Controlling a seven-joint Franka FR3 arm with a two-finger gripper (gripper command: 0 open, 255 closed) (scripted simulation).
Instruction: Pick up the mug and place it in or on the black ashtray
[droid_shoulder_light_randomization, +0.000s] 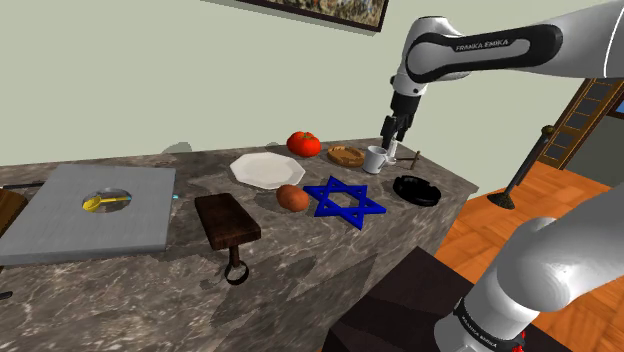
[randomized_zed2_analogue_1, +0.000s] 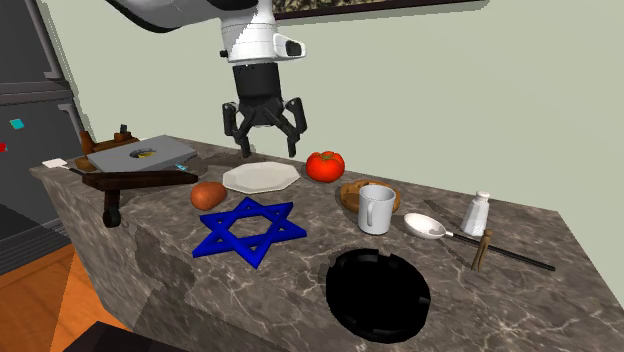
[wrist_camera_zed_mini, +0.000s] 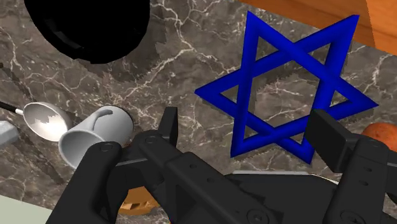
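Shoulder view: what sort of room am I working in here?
Probably a home kitchen: a stone-patterned counter holding a plate, a tomato and a cutting board, with wood flooring beyond.

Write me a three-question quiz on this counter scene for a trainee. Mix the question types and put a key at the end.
1. True or false: the all-black two-finger gripper is shut on the white mug.
2. Fill in: the flat blue frame lying next to the round black ashtray is shaped as a six-pointed ___.
3. The mug stands: A) in the ashtray; B) upright on the grey marble counter; C) on its side.

Key: 1 false; 2 star; 3 B.
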